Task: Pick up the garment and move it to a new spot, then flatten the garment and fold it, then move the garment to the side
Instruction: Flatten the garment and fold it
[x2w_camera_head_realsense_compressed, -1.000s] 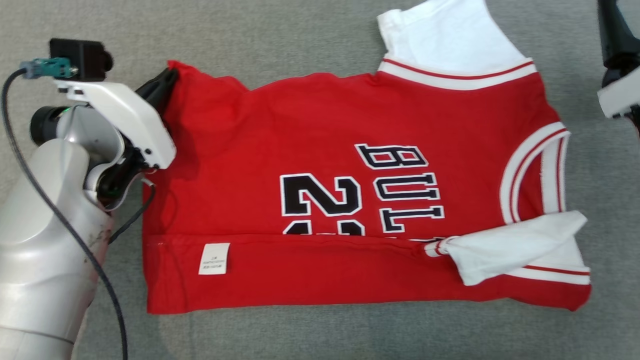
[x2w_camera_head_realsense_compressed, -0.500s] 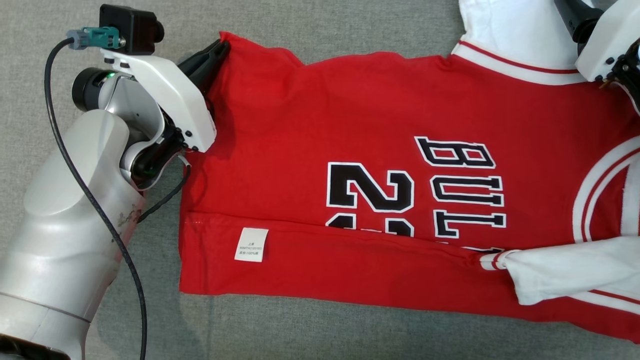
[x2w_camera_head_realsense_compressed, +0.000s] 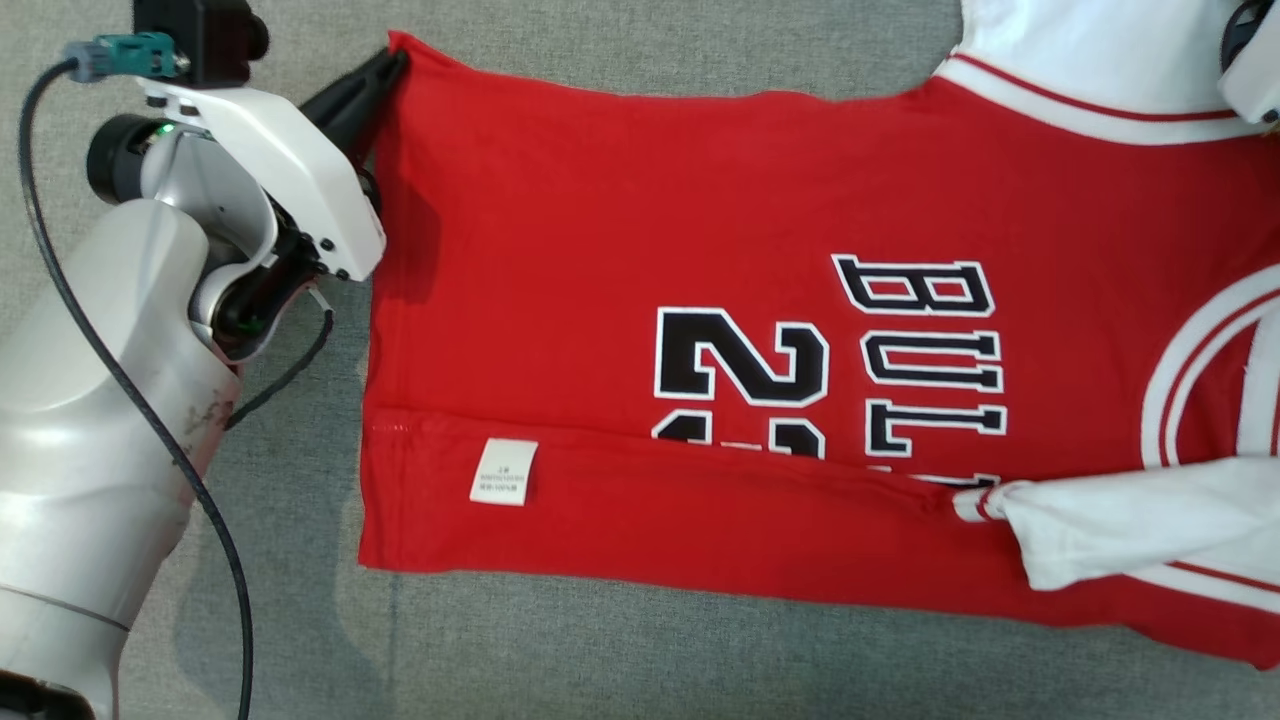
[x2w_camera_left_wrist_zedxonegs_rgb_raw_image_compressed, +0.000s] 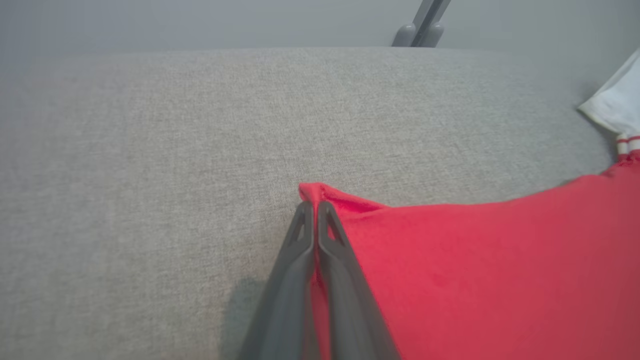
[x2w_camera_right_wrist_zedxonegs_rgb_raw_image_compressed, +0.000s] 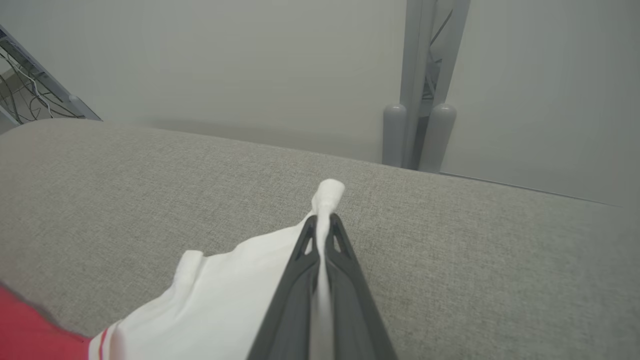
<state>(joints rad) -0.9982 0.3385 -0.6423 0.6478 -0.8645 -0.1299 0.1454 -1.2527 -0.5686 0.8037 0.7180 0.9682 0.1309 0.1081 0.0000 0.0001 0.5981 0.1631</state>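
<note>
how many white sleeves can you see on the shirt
2. The far sleeve lies at the head view's upper right, pinched in the right gripper; the near sleeve is folded onto the lower right edge of the shirt.

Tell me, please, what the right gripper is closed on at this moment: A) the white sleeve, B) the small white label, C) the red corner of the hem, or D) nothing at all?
A: the right gripper is shut on a pinch of the white sleeve, which pokes out beyond it.
</note>
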